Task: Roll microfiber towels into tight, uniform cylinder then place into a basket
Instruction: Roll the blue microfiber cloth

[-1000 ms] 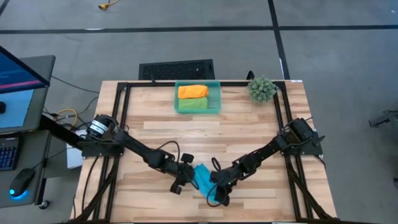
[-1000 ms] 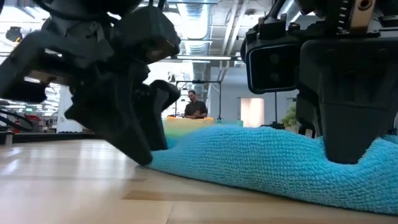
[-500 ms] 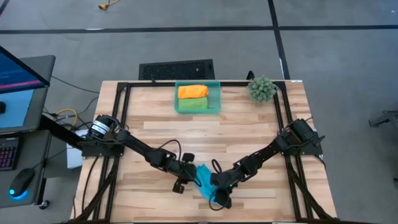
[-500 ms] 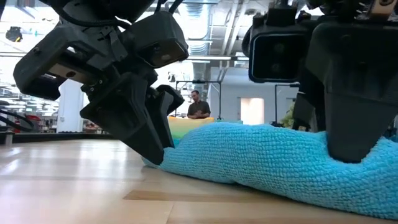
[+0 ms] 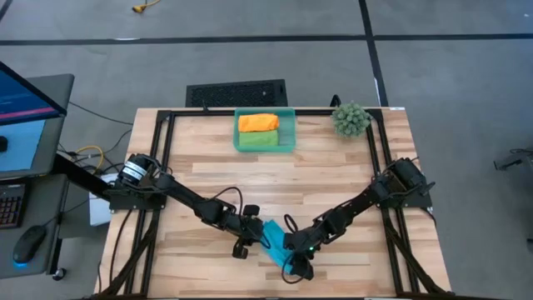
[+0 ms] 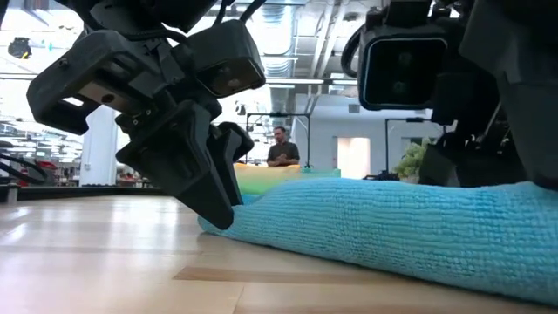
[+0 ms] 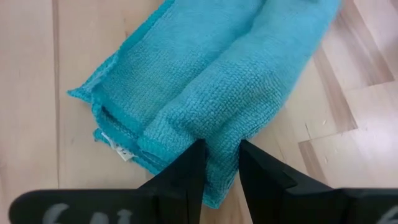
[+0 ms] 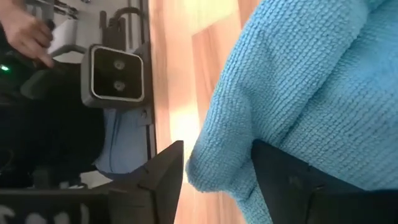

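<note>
table [image 5: 333, 171]: wood | on it: basket [image 5: 289, 129], plant ball [image 5: 351, 119], blue towel [image 5: 273, 238]

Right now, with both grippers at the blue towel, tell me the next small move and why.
Probably bring the right gripper back onto its end of the blue towel and close, then roll. Its fingers stand apart around the cloth, while the left gripper pinches a fold at the other end. The towel lies loosely rolled on the table, and the basket already holds an orange and a green one.

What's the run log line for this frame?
left hand: pinching fold of blue towel | right hand: open, straddling towel's other end | basket: holds orange towel, green towel
</note>
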Action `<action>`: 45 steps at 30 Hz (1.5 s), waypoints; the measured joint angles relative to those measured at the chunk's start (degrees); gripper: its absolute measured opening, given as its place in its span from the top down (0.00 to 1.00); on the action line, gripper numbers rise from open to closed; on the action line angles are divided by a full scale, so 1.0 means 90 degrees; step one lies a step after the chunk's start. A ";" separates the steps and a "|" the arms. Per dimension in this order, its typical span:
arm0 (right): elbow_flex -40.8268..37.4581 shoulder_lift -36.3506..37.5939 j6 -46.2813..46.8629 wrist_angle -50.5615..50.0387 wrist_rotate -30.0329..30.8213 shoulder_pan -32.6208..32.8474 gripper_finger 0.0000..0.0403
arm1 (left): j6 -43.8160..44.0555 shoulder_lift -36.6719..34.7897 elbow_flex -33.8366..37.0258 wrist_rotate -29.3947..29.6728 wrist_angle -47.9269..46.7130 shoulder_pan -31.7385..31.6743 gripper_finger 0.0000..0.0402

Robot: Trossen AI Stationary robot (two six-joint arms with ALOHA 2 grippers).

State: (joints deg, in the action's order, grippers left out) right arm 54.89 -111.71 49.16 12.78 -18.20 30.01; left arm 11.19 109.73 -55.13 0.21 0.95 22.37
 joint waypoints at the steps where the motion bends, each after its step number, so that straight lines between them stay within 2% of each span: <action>1: -0.0001 0.0066 -0.0007 -0.0158 0.0018 0.0014 0.47 | 0.0037 0.0000 0.0002 0.0000 0.0000 0.0000 0.78; 6: -0.0012 0.0501 -0.0023 -0.1130 0.0400 0.0074 0.50 | 0.0180 0.0000 0.0004 -0.0027 0.0000 0.0002 0.78; 15: -0.0015 0.1661 -0.0362 -0.2515 0.1859 0.0339 0.56 | 0.0461 0.0000 0.0007 -0.0046 0.0000 0.0002 0.78; 18: -0.0017 0.1946 -0.0726 -0.2896 0.2694 0.0634 0.57 | 0.0767 0.0000 0.0007 -0.0049 0.0002 0.0005 0.78; 21: -0.0015 0.2004 -0.1471 -0.2871 0.3769 0.1028 0.58 | 0.1264 0.0000 0.0007 -0.0055 0.0002 0.0009 0.78; 24: -0.0015 0.1890 -0.2045 -0.2570 0.4498 0.1367 0.60 | 0.1864 0.0000 0.0010 -0.0111 0.0002 0.0009 0.78; 29: -0.0015 0.1645 -0.2493 -0.2177 0.4679 0.1686 0.63 | 0.2971 0.0000 0.0012 -0.0576 0.0011 -0.0081 0.78; 35: -0.0015 0.1354 -0.3419 -0.2188 0.4706 0.1793 0.68 | 0.3905 0.0006 0.0016 -0.1906 0.0034 -0.0296 0.78; 45: 0.0168 0.1281 -0.4889 -0.1572 0.4622 0.1776 0.71 | 0.4832 0.0021 0.0026 -0.3044 -0.0016 -0.0574 0.78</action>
State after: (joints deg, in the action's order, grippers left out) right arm 56.41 -100.19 5.15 -1.37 23.40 46.00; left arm 54.68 109.92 -54.89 -27.19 0.81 17.20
